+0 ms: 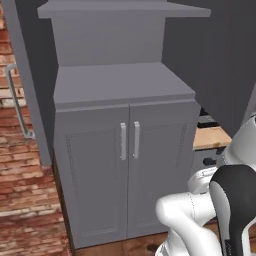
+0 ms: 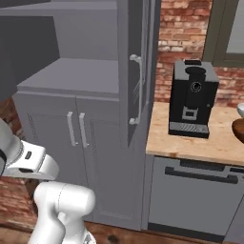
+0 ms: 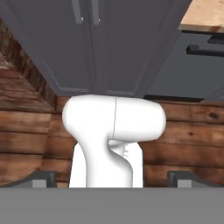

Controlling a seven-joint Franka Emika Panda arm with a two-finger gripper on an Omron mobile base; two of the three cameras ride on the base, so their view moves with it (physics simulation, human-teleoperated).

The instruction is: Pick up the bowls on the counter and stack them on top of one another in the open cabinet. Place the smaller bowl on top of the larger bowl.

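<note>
At the far right edge of the right base view, the small white bowl (image 2: pixel 240 110) and below it the brown wooden bowl (image 2: pixel 238 129) sit on the tan counter (image 2: pixel 190 140), both cut off by the frame. The open cabinet (image 1: pixel 120 85) is a grey unit with a bare shelf (image 2: pixel 71 76) above two closed panelled doors. In the hand view my gripper (image 3: pixel 113 179) is open, its dark fingertips (image 3: pixel 43 178) wide apart with nothing between them. It points down at the wooden floor in front of the cabinet doors, far from the bowls.
A black coffee machine (image 2: pixel 192 97) stands on the counter between the cabinet and the bowls. The cabinet's open upper door (image 2: pixel 136 71) juts out edge-on beside the shelf. A grey dishwasher front (image 2: pixel 195 195) sits under the counter. Another open door (image 1: pixel 22 100) flanks the shelf's left.
</note>
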